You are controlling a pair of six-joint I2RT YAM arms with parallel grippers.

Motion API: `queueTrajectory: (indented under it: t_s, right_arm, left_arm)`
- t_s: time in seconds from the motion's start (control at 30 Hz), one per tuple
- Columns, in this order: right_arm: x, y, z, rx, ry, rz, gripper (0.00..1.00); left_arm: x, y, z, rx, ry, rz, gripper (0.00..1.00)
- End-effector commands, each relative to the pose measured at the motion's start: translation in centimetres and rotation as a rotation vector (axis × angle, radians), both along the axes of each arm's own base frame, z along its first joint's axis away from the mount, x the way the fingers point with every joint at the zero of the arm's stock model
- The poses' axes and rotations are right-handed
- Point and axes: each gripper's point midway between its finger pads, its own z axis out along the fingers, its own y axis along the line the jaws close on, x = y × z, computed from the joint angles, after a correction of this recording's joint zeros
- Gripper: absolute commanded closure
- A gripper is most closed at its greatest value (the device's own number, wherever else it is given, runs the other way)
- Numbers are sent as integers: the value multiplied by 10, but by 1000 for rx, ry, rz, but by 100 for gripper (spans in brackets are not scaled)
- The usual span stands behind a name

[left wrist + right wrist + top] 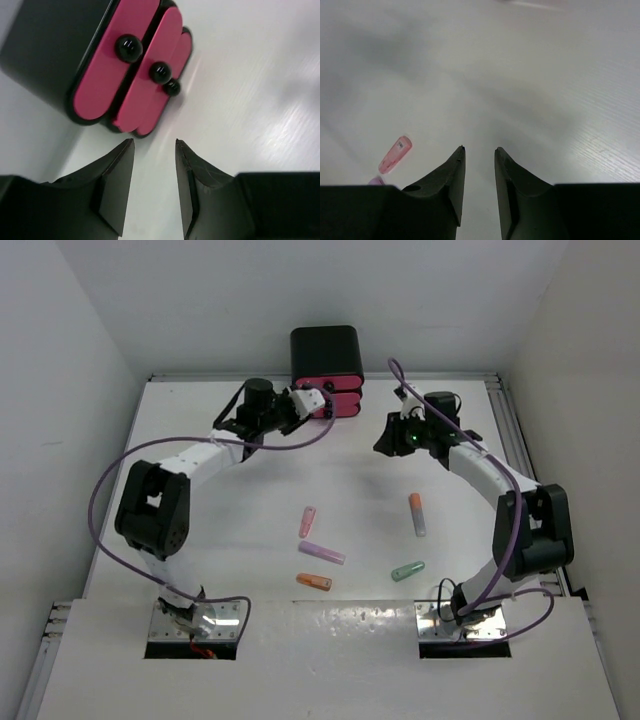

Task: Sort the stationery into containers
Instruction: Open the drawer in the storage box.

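At the far edge of the table (350, 480), my left pincer (154, 142) hovers just in front of the pink drawers (97, 75), its fingers parted by a narrow gap with nothing between them. I judge the step to be pulling a drawer open. I should centre that gap on one dark knob (160, 73), close on it squarely and draw straight back toward my base. The three knobs sit close together, so a skewed approach could catch two, and an off-line pull could drag the whole black box (326, 348) along. My left arm reaches forward with the elbow bent inward and the wrist tipped toward the drawer fronts. My right pincer (479, 149) hangs over bare table to the right of the drawers, fingers likewise a little apart and empty, forearm angled inward. The stationery lies loose mid-table, well apart from the drawers: a pink stick (308, 522), a purple stick (322, 553), an orange stick (314, 582), a green stick (407, 571) and an orange-white stick (417, 514). None is in a drawer yet.
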Motion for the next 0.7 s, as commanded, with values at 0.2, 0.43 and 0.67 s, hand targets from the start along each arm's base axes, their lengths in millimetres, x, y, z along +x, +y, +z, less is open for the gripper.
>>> queueTrajectory:
  t_s: [0.2, 0.43, 0.67]
  right_arm:
    - [12, -37, 26, -14, -95, -89, 70]
    - [25, 1, 46, 326, 65, -191, 59]
    - [61, 35, 55, 638, 149, -497, 47]
  left_arm:
    - [-34, 17, 16, 474, -533, -76, 59]
    - [-37, 63, 44, 194, -464, 137, 57]
    - [-46, 147, 69, -303, 71, 510, 35]
